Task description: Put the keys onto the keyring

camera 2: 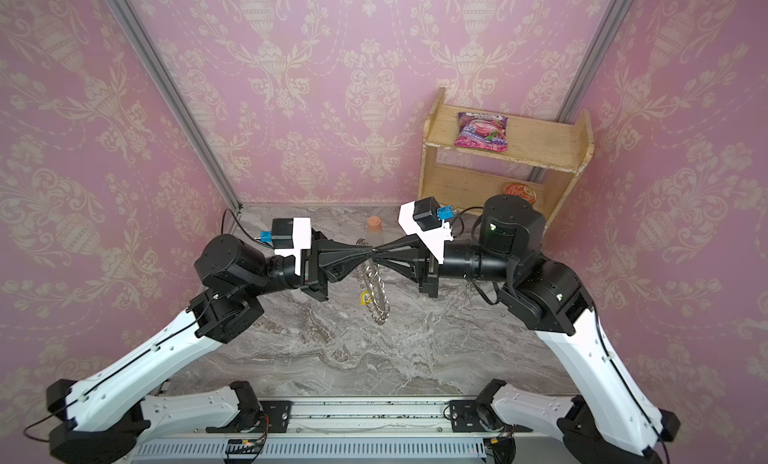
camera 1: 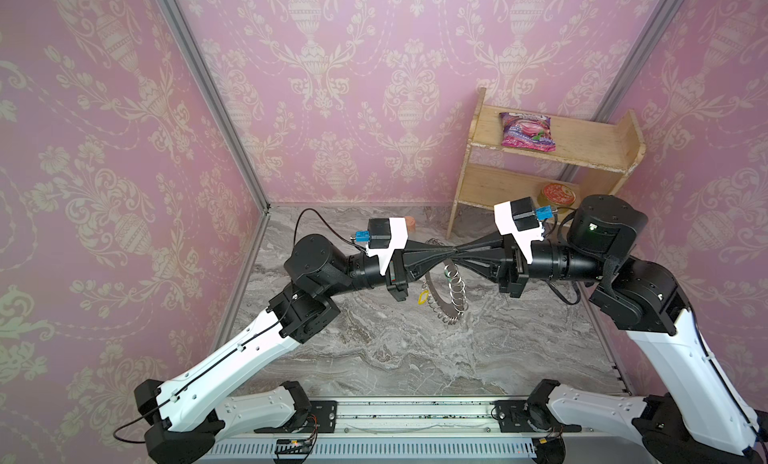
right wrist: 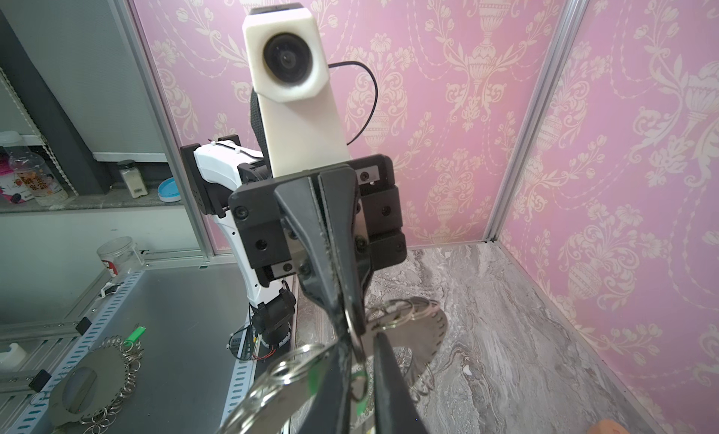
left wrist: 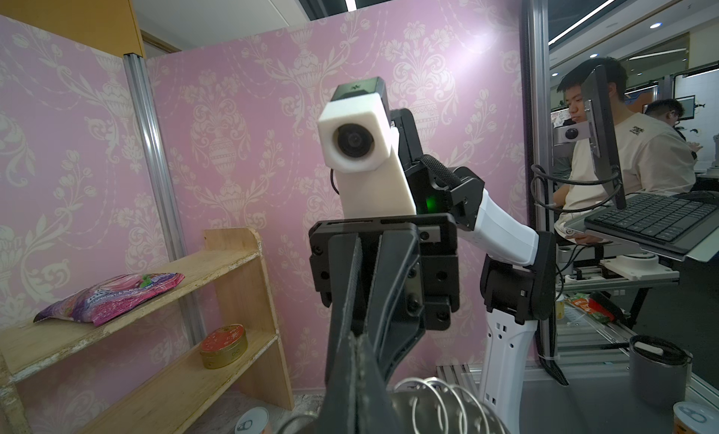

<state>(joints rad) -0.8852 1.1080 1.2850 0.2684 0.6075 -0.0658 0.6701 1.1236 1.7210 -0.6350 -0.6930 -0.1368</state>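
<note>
Currently both arms reach in level from either side, tips meeting nose to nose above the marble table point(camera 1: 395, 358). Jaws of left gripper point(camera 1: 449, 254) clenched on the keyring point(camera 1: 441, 311), pinching a wire ring at its upper rim; plain from the right wrist view. The keyring hangs below the tips on edge, disc tilted, silver rings dangling along the rim. Whether its lower edge touches the table: cannot tell. The yellow key point(camera 1: 423, 296) hangs from the rim on the left-arm side, lower than both grippers, in both top views. Jaws of right gripper point(camera 1: 463, 251) drawn nearly together, with the green key point(right wrist: 311, 377) showing between and beside its fingers; not grasped. Whether its loop is threaded on a ring: cannot tell. Back right stands a wooden shelf point(camera 1: 582, 150), with a snack packet point(camera 1: 527, 132) on the top tier and a red-lidded tin point(camera 1: 557, 195) on the lower
</note>
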